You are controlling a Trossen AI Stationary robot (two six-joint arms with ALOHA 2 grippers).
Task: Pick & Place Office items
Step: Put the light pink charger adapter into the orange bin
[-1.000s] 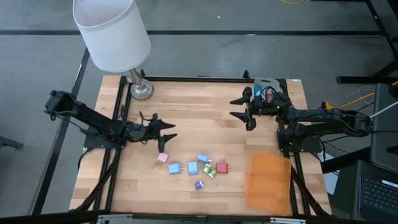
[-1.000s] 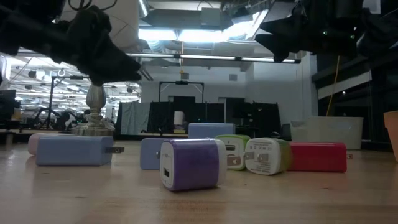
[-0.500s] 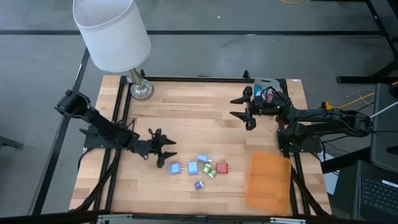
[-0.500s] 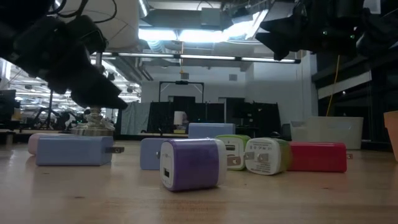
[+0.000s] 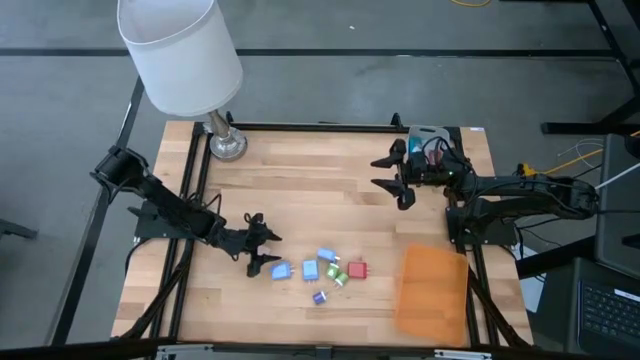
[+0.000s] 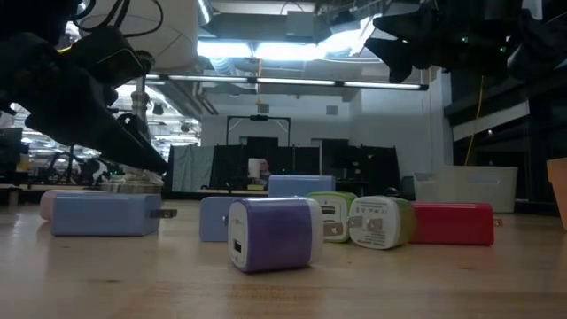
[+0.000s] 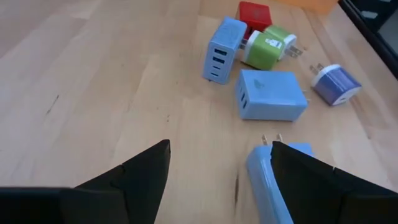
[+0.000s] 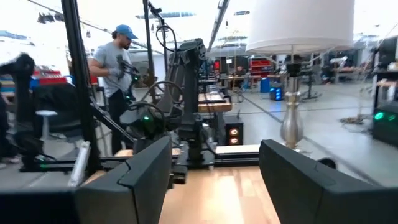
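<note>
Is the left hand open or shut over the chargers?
Open. In the left wrist view the left hand has its two dark fingers spread wide, with bare table between them and a light blue charger beside one finger, not gripped.

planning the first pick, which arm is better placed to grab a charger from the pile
Left. Its open pincer hangs low right beside the light blue charger at the pile's edge. The right pincer is open too, but sits far back across the table.
</note>
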